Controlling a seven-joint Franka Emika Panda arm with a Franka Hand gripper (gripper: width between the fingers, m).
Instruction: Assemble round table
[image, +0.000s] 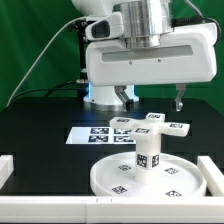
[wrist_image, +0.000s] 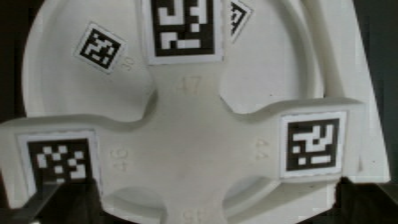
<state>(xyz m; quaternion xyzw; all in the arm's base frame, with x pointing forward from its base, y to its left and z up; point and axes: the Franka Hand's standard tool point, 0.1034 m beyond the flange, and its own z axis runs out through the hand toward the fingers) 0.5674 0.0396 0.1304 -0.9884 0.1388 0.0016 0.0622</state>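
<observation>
In the exterior view the arm (image: 150, 45) comes down from the top of the picture, with its big white wrist housing held level over the back part of the black table (image: 40, 115). Below the housing the gripper (image: 150, 108) hangs with its two dark fingers pointing straight down and standing well apart, both in the exterior view's right half; so the jaws are released and they grasp nothing. Just below them is the cross-shaped foot piece (image: 150, 127), whose flat arms lie level below the fingertips and do not seem to be touched by them. This piece sits on top of the short cylindrical leg (image: 147, 155), which stands upright at the middle of the large round disc (image: 120, 180). The disc lies flat on the table at the front, between two white walls at the sides, and it carries small black-white tags on its surface. Behind the disc, more to the exterior view's left, the marker board (image: 85, 133) lies flat on the table. In the wrist view the camera looks down from very close on the foot piece (wrist_image: 196, 120), with its arms carrying square tags, and the disc (wrist_image: 107, 40) with more tags is under it. The dark fingertips (wrist_image: 54, 195) show at the edge of this picture, apart from each other and beside the arms.
</observation>
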